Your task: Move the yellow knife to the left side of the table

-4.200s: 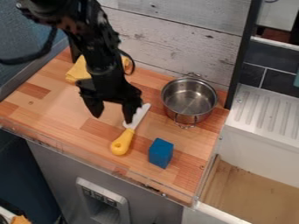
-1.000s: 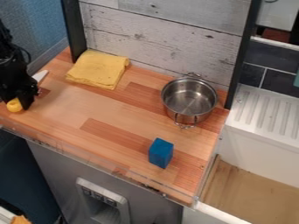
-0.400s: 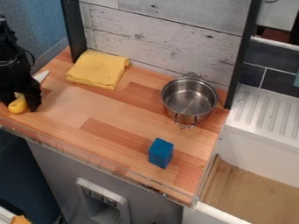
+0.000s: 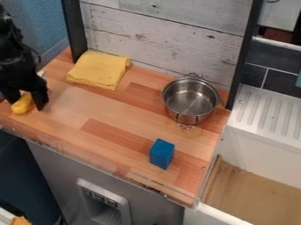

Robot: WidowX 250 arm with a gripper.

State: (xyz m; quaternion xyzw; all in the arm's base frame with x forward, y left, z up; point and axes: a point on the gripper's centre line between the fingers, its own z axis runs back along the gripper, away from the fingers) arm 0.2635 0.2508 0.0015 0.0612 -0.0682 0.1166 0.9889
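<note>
Apparently the knife (image 4: 21, 105) lies between parted fingers (image 4: 40, 98).

folded yellow cloth (image 4: 99, 70) at back left, close to plank wall (image 4: 162, 30) | round metal pot (image 4: 191, 100), upright, looped handles front and back, near right end of wall | blue block (image 4: 162, 154) in front of pot, apart from it | black posts (image 4: 74, 30) at either end of wall | white ridged drainboard (image 4: 267, 116) at right, below dark tiles (image 4: 251, 74)

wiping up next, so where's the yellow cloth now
In the camera view, the yellow cloth lies at the table's upper left, against the wooden backboard.
</note>
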